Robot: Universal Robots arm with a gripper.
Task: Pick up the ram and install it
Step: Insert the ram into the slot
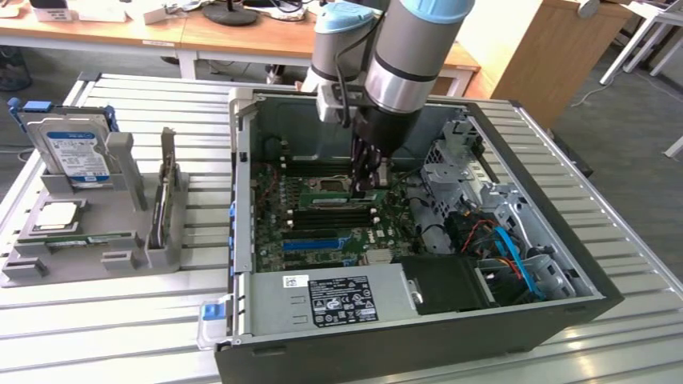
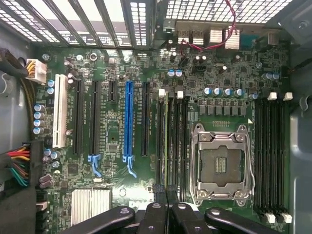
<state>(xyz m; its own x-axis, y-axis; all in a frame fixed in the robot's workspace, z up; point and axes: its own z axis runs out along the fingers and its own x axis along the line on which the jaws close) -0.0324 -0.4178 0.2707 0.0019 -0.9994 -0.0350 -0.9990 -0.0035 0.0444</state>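
A slatted metal table [image 1: 128, 320] carries an open computer case [image 1: 597, 296] lying on its side. Wooden desks [image 1: 245, 36] cross the upper part of the exterior view, with grey floor beyond. At the exterior view's left, a grey fixture [image 1: 64, 260] holds a boxy drive [image 1: 75, 152] upright. A labelled power supply [image 1: 331, 300] fills the lower end of the case.

The arm [image 1: 411, 56] comes down from the top centre of the exterior view into the case, and the pincer [image 1: 370, 186] sits low over the motherboard [image 2: 111, 146], among the black memory slots beside the CPU socket [image 2: 222, 163].

In the wrist view the pincer [image 2: 166, 214] has its black fingers [image 2: 157, 214] drawn together on the ram [image 2: 168, 146]. The ram shows edge-on, as a thin pale green line running out from between them. It lies along the bank of slots between the CPU socket and the blue slot [image 2: 128, 122].

Whether the ram is seated in a slot or just above one I cannot tell. In the exterior view it shows only as a green stick beside the CPU socket. The case wall cuts off the far edge of the board, and the wire bundle [image 2: 17, 168] runs out of the frame
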